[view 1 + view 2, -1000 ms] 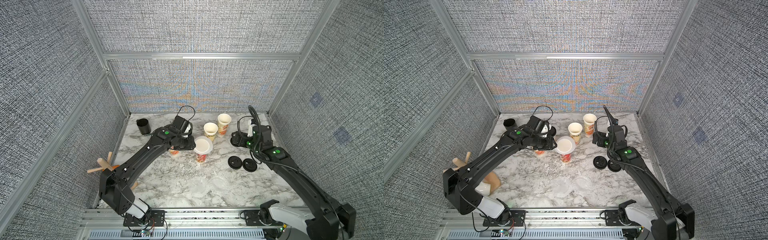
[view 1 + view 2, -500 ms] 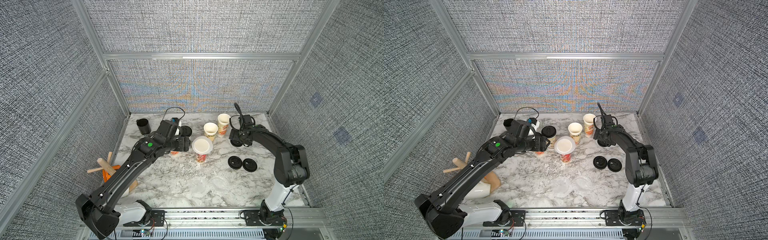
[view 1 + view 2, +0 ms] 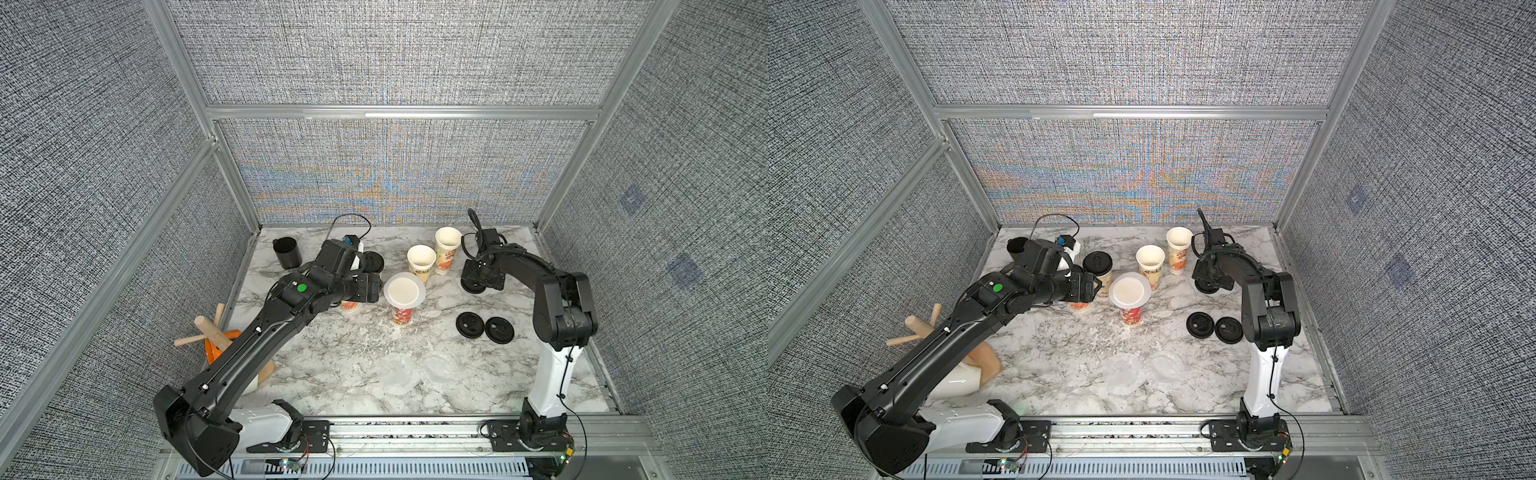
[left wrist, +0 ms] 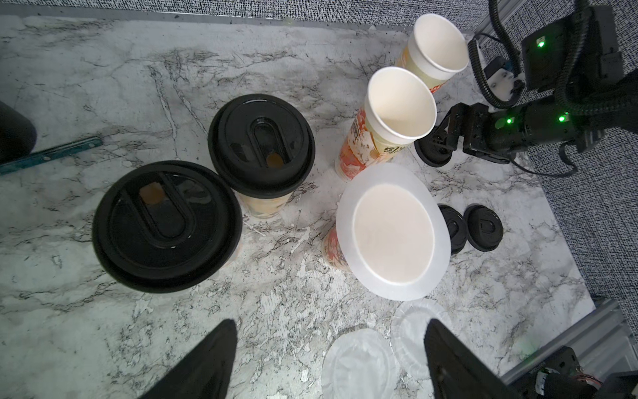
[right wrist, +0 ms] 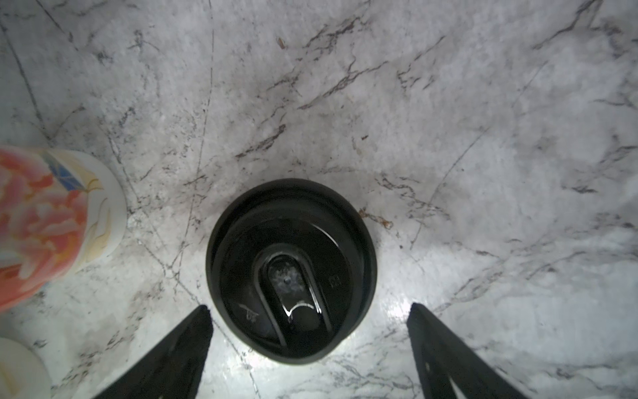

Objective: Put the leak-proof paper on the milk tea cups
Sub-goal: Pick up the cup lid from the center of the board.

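Two open milk tea cups stand at the back. In front of them a third cup carries a round leak-proof paper over its mouth. Two more cups wear black lids. Two loose papers lie flat near the front. My left gripper hangs open and empty above the table, beside the lidded cups. My right gripper is open, its fingers astride a black lid that lies on the table to the right of the open cups.
A plain black cup stands at the back left. Two loose black lids lie at the right. Wooden pieces and an orange object sit at the left edge. Grey walls enclose the marble table.
The left gripper's jaws have opened wider. Both arms have shifted their elbows, while the left gripper stays roughly where it was and the right gripper has come down near the table.
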Available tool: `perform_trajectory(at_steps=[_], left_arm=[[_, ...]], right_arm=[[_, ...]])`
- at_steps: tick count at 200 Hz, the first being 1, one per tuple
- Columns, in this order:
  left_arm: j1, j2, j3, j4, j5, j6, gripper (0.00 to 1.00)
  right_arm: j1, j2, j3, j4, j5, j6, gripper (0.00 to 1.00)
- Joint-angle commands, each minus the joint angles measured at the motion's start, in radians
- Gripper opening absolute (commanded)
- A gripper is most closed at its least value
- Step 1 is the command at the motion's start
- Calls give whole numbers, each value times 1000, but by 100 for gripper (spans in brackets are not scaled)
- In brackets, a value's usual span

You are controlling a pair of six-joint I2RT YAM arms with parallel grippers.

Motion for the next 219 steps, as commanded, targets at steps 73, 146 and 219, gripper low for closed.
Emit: perform_trajectory(at_steps=[73,146,219], left_arm=[[2,14,9,-16,4,6,87],[2,26,11,-20,6,6,86],[1,23,9,-24,11,6,87]], right_arm=[[-6,59,53,-1,-24,-30,86],[-6,64,50,5,-35,-36,78],[-4,-5,-2,12,-47,-47,72]])
